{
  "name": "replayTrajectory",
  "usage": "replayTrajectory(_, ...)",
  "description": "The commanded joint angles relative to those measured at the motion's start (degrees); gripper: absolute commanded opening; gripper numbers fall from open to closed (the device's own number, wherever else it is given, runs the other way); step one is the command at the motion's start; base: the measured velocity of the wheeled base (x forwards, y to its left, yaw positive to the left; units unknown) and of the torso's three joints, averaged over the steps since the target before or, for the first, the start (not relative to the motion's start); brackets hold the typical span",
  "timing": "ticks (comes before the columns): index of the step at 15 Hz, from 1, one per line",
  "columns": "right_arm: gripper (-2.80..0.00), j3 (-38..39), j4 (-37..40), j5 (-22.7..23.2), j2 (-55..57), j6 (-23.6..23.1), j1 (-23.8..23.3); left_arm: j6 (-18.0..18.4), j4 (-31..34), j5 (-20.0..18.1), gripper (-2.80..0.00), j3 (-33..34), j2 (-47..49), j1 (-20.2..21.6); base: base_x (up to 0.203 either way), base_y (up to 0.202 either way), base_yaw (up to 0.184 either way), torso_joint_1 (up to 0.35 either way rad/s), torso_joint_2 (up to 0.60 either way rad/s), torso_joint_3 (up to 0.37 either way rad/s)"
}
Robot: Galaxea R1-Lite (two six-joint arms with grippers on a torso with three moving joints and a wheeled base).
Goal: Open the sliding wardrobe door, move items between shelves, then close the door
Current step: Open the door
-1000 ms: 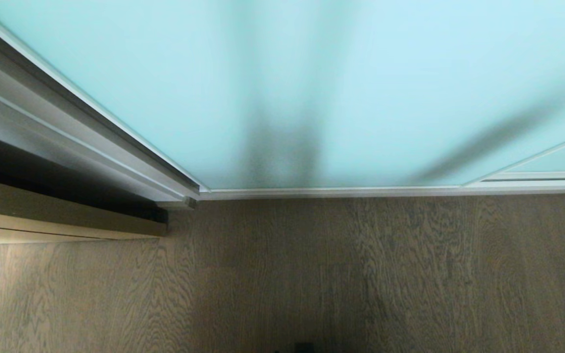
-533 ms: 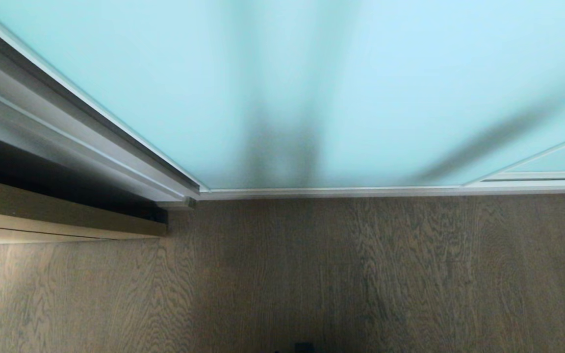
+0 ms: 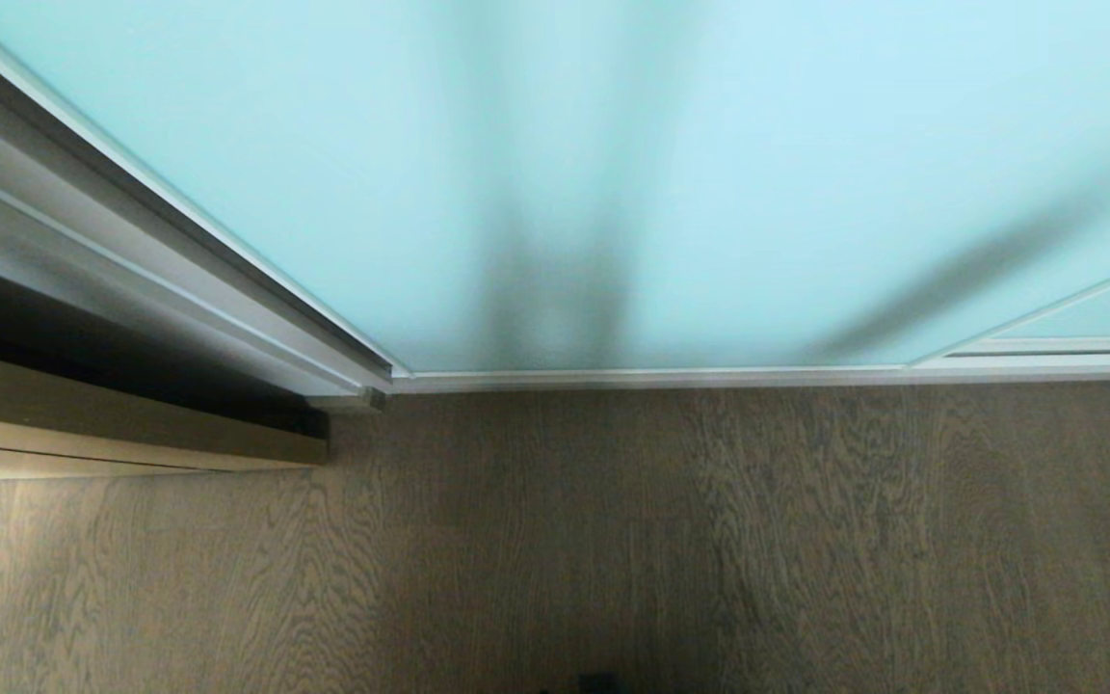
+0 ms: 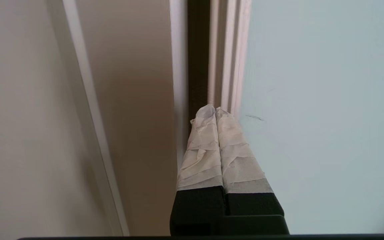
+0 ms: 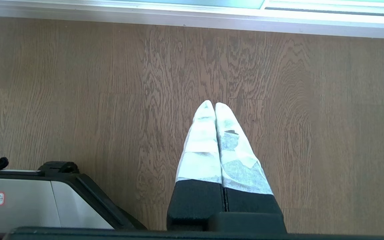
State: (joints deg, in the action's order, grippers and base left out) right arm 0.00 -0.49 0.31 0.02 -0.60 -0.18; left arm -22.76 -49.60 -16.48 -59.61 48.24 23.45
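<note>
with my left gripper pressed fully together, its taped tips sit at the frame edge of the sliding wardrobe door, which fills the head view from 10 to 2 o'clock. my right gripper, likewise pinched empty, hangs over the floor.

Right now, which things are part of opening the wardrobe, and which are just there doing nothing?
Part of the job:
- sliding wardrobe door, frosted blue-green glass, shut
- left gripper, fingers shut, tips pointing at the dark gap by the door's frame edge

Just there:
- wood-grain floor
- light wood cabinet front
- right gripper, shut, hanging above the floor
- robot base
</note>
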Motion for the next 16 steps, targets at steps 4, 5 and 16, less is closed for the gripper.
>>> replayTrajectory(4, -2.8, 0.0, 0.0, 0.0, 0.1, 0.0, 0.0, 0.3, 5.4, 0.0, -2.8, -3.0, 3.6, 0.0, 0.0, 0.0, 0.0, 0.0, 0.0, 0.0)
replayTrajectory(5, -2.8, 0.0, 0.0, 0.0, 0.1, 0.0, 0.0, 0.1, 5.6, 0.0, -2.8, -3.2, 4.1, 0.0, 0.0, 0.0, 0.0, 0.0, 0.0, 0.0)
replayTrajectory(16, -2.8, 0.0, 0.0, 0.0, 0.1, 0.0, 0.0, -4.1, 12.5, -3.9, -2.8, -7.3, 8.7, -2.9, 0.0, 0.0, 0.0, 0.0, 0.0, 0.0)
